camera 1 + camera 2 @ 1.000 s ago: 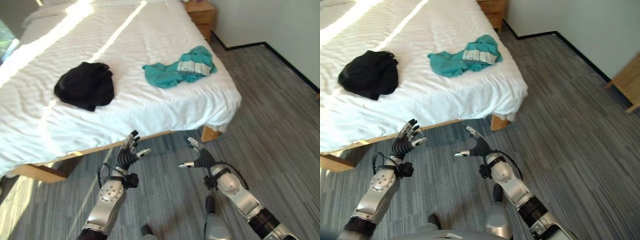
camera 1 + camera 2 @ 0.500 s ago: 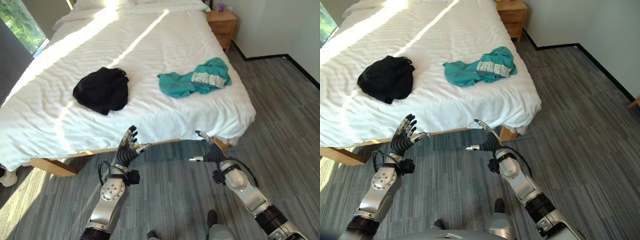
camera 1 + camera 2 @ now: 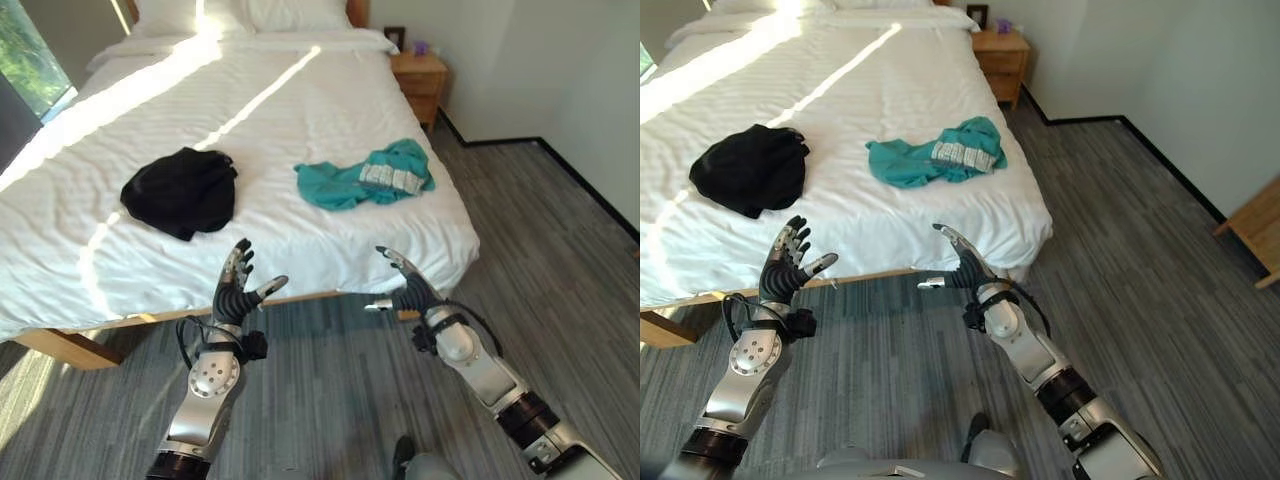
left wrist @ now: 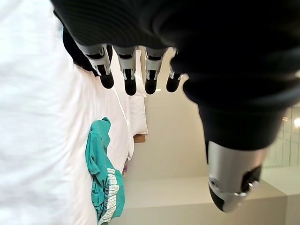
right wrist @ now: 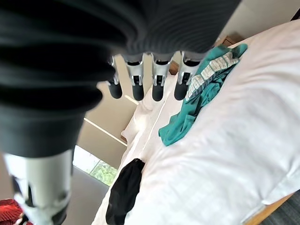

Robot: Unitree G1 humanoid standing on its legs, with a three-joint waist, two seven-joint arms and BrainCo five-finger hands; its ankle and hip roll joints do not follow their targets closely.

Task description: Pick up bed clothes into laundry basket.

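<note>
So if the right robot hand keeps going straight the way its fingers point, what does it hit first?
Probably the white bed, at its near edge. The open right robot hand points there; the teal garment lies farther up. Depth is unclear.

From head height we look steeply down over the foot of the bed (image 3: 300,110), our two eye views slightly offset and sharing the same mattress and floor (image 3: 1120,260). Each wrist camera peers past its own fingers (image 4: 129,70), close to them, along the bed toward the teal garment (image 5: 197,98).
</note>
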